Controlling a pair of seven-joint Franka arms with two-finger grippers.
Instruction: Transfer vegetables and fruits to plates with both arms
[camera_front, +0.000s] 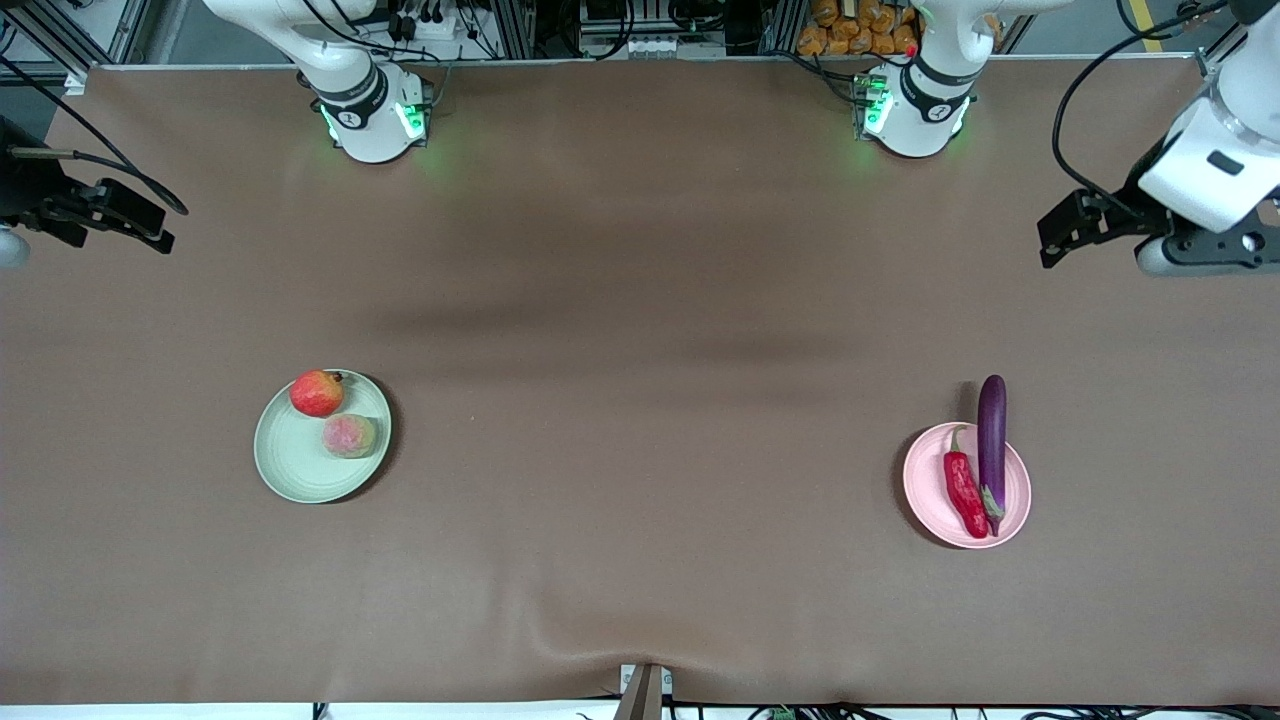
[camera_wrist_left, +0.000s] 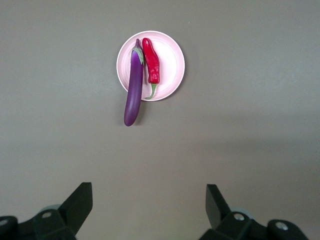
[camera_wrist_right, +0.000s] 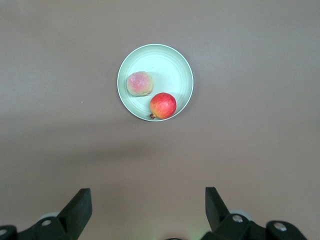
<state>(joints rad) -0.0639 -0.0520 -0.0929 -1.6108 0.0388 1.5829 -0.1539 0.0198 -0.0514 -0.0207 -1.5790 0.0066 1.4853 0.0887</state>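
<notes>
Front view | eggplant lengthwise toward bases, overhanging pink plate | both end effectors released

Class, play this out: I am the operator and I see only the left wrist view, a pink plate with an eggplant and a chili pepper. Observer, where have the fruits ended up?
Observer: Both fruits are on the pale green plate toward the right arm's end of the table.
Operator: Which fruit lies nearer the front camera?
Observer: The peach-like fruit; the red apple-like fruit lies farther from it, at the rim.
Operator: Is the right gripper holding anything?
Observer: No. The right gripper is open and empty over bare table.
</notes>
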